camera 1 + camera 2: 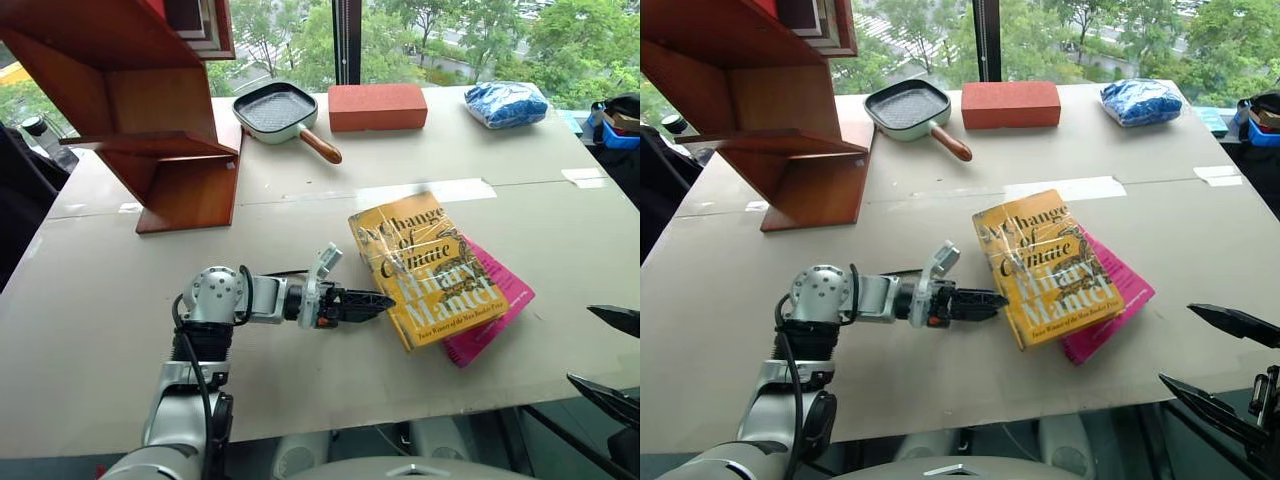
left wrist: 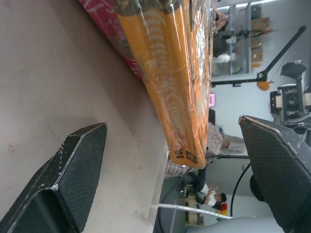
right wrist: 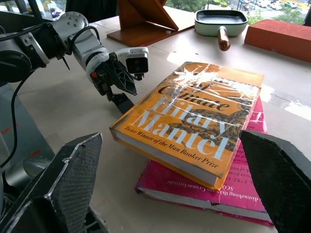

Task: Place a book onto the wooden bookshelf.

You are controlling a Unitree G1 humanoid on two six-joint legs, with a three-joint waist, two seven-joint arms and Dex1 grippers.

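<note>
Your left hand (image 1: 385, 299), fingers apart, sits at the book (image 1: 425, 266), not yet gripped; lifting it to the wooden bookshelf (image 1: 150, 110) remains.

Bright daylight from the windows (image 1: 420, 40) ahead of me, soft faint shadows on my table (image 1: 300, 200), white glare streaking the book (image 1: 425, 268) cover — crinkled sheen, my wrist views sharp, background room slightly hazy.
</note>
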